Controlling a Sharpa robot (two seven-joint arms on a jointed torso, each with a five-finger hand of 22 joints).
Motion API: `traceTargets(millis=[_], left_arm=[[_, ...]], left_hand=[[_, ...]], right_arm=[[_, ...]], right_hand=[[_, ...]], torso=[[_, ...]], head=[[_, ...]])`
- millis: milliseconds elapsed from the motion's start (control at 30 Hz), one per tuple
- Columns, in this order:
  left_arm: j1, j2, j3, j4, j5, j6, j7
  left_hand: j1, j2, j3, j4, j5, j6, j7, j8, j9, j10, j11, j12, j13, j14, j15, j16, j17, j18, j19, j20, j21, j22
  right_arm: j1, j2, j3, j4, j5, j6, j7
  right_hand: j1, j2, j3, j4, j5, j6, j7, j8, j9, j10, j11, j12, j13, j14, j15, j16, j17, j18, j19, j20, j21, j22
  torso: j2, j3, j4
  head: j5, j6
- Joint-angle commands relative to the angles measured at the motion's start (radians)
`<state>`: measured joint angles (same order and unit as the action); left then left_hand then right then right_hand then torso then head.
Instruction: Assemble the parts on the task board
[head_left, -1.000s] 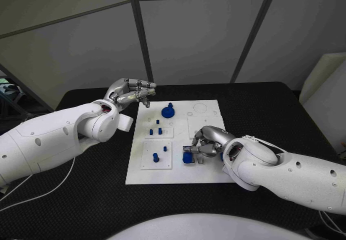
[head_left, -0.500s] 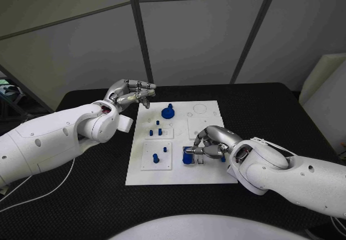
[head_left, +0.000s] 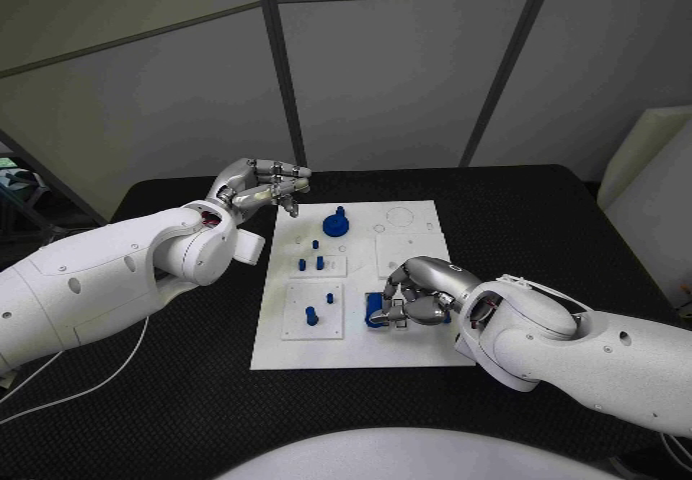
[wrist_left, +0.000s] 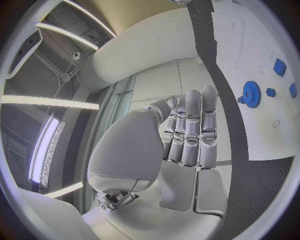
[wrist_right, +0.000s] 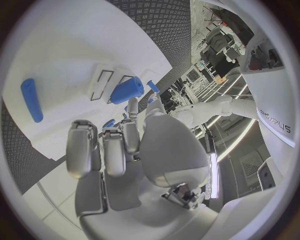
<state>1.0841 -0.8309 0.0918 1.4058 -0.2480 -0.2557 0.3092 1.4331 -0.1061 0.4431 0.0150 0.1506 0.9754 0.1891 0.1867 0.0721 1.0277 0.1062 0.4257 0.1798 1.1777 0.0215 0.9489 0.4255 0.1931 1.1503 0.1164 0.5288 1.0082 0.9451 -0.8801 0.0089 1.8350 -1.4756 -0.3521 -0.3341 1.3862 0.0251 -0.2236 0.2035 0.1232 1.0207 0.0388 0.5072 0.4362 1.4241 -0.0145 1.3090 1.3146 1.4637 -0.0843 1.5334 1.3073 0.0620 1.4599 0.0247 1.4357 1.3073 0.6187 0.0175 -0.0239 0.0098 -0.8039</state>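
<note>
Pegs (head_left: 310, 264) already stand in the task board (head_left: 411, 225) beside the blue gear (head_left: 336, 222); I judge we're partway. My right robot hand (head_left: 413, 300) grips a blue part (head_left: 378, 309) at the board's near-right corner; left robot hand (head_left: 264, 186) curled empty beyond its far-left edge

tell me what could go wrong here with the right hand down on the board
The right hand covers a blue part near the task board's front right, so the head camera barely sees the contact; the part could tilt or slip unnoticed. The unanchored-looking board might also shift, since the left hand hovers off it beyond the far left corner.
</note>
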Motion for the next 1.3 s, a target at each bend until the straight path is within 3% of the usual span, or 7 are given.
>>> traceTargets(millis=[33, 367, 567, 900, 1133, 1200, 1300], left_arm=[[0.001, -0.001, 0.000, 0.001, -0.002, 0.009, 0.003], [0.001, -0.003, 0.000, 0.004, -0.002, 0.008, 0.003], [0.001, -0.003, 0.000, 0.003, -0.002, 0.008, 0.002], [0.001, -0.002, 0.000, 0.002, -0.002, 0.010, 0.001], [0.001, -0.003, 0.000, 0.002, -0.002, 0.010, 0.000], [0.001, -0.003, 0.000, 0.003, -0.002, 0.010, 0.000], [0.001, -0.003, 0.000, 0.003, -0.002, 0.010, -0.001]], left_hand=[[-0.005, 0.004, 0.006, -0.002, 0.007, -0.010, 0.000, 0.002, -0.001, -0.005, 0.000, 0.004, 0.001, -0.005, 0.000, -0.001, -0.001, -0.011, -0.005, 0.001, -0.006, -0.001], [-0.005, 0.004, 0.006, -0.002, 0.007, -0.010, 0.000, 0.002, -0.001, -0.005, 0.000, 0.004, 0.001, -0.005, 0.000, -0.001, -0.001, -0.011, -0.005, 0.001, -0.006, -0.001], [-0.005, 0.004, 0.006, -0.002, 0.007, -0.010, 0.000, 0.002, -0.001, -0.005, 0.000, 0.004, 0.001, -0.005, 0.000, -0.001, -0.001, -0.011, -0.005, 0.001, -0.006, -0.001], [-0.005, 0.004, 0.006, -0.002, 0.007, -0.010, 0.000, 0.002, -0.001, -0.005, 0.000, 0.004, 0.001, -0.005, 0.000, -0.001, -0.001, -0.011, -0.005, 0.001, -0.006, -0.001], [-0.006, 0.005, 0.008, -0.002, 0.007, -0.011, 0.000, 0.002, -0.001, -0.006, 0.001, 0.005, 0.001, -0.006, 0.001, -0.001, -0.002, -0.011, -0.005, 0.001, -0.007, -0.001], [-0.006, 0.005, 0.008, -0.002, 0.007, -0.011, 0.000, 0.003, -0.001, -0.007, 0.001, 0.005, 0.001, -0.006, 0.001, -0.001, -0.002, -0.011, -0.005, 0.001, -0.007, -0.001], [-0.003, 0.006, 0.010, -0.004, 0.007, -0.011, 0.000, 0.003, -0.001, -0.007, 0.000, 0.006, 0.001, -0.006, 0.000, -0.001, -0.002, -0.010, -0.005, 0.001, -0.007, -0.001]], right_arm=[[0.001, 0.006, 0.000, -0.004, -0.036, 0.042, 0.003], [0.001, 0.022, 0.000, -0.035, -0.071, 0.030, -0.040], [0.001, 0.021, 0.000, -0.042, -0.099, 0.012, -0.047], [0.001, 0.017, 0.000, -0.044, -0.110, 0.025, -0.040], [0.001, 0.023, 0.000, -0.050, -0.096, 0.077, -0.025], [0.001, 0.026, 0.000, -0.055, -0.093, 0.096, -0.026], [0.001, 0.030, 0.000, -0.061, -0.090, 0.108, -0.027]], right_hand=[[0.022, 0.013, 0.004, -0.008, -0.022, 0.006, -0.002, 0.004, 0.001, 0.019, -0.019, 0.001, 0.038, 0.095, -0.008, 0.004, 0.204, -0.016, 0.003, -0.003, 0.004, 0.082], [0.037, 0.035, 0.019, -0.014, -0.019, 0.009, -0.006, 0.005, 0.002, 0.022, -0.021, 0.005, 0.043, 0.095, -0.009, 0.005, 0.205, -0.017, 0.005, -0.004, 0.007, 0.087], [0.045, 0.048, 0.028, -0.017, -0.009, 0.009, -0.008, 0.004, 0.002, 0.025, -0.023, 0.009, 0.047, 0.095, -0.011, 0.005, 0.206, -0.018, 0.006, -0.005, 0.008, 0.089], [0.061, 0.051, 0.035, -0.027, -0.003, 0.008, -0.010, 0.003, 0.002, 0.025, -0.025, 0.009, 0.048, 0.095, -0.012, 0.005, 0.206, -0.018, 0.007, -0.007, 0.009, 0.090], [0.046, 0.037, 0.023, -0.022, -0.029, 0.006, -0.004, 0.003, 0.002, 0.020, -0.021, -0.001, 0.042, 0.094, -0.010, 0.002, 0.201, -0.017, 0.003, -0.006, 0.004, 0.085], [0.010, 0.020, 0.001, -0.004, -0.071, 0.005, 0.002, 0.004, 0.004, 0.016, -0.016, -0.007, 0.038, 0.093, -0.006, 0.000, 0.197, -0.016, 0.000, -0.004, 0.001, 0.080], [-0.020, 0.000, -0.023, 0.011, -0.074, 0.002, 0.005, 0.006, 0.007, 0.014, -0.013, -0.011, 0.036, 0.092, -0.004, -0.003, 0.193, -0.015, -0.002, -0.001, -0.002, 0.077]], torso=[[0.001, -0.0003, -0.0004], [0.001, -0.0005, 0.0004], [0.000, 0.0013, -0.0013], [0.000, 0.0011, 0.0000], [0.000, -0.0002, 0.0000], [0.001, 0.0001, 0.0001], [0.001, 0.0002, -0.0002]], head=[[0.002, -0.001], [0.003, -0.006], [0.005, -0.008], [0.004, -0.010], [0.006, -0.011], [0.008, -0.012], [0.007, -0.012]])
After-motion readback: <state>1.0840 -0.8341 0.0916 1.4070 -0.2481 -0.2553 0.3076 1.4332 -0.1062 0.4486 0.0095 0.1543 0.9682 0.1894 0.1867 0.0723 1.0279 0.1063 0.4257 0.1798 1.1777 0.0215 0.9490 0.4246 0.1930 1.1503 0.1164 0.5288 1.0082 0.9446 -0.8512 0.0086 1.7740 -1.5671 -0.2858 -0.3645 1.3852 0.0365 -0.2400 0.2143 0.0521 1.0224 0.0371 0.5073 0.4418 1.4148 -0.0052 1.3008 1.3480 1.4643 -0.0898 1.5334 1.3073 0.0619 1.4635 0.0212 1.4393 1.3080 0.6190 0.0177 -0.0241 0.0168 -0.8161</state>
